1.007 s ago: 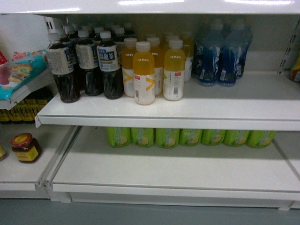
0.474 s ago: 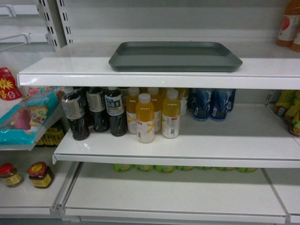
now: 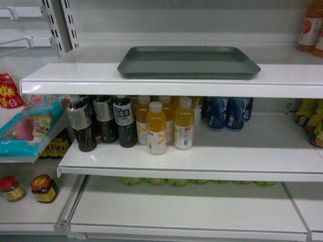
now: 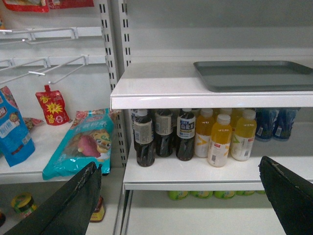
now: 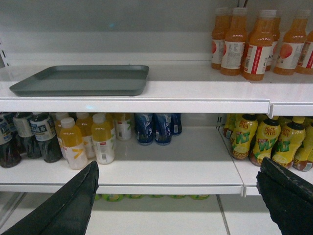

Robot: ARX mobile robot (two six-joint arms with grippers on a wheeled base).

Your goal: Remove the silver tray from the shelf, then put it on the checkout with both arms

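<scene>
Matte grey silver tray (image 3: 189,61), low rim, flat on shelf (image 3: 75,78)

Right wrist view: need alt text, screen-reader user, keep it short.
A grey silver tray lies flat on a white shelf, untouched, with orange bottles to its right. Below stand dark, yellow and blue drinks. The right claw is open, its black fingers framing the bottom corners.

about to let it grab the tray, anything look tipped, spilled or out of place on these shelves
Nothing stands out. The silver tray lies flat and empty on the shelf, set square to its front lip. The bottles below stand upright with no spill in sight. Both grippers are open, short of the tray.
</scene>
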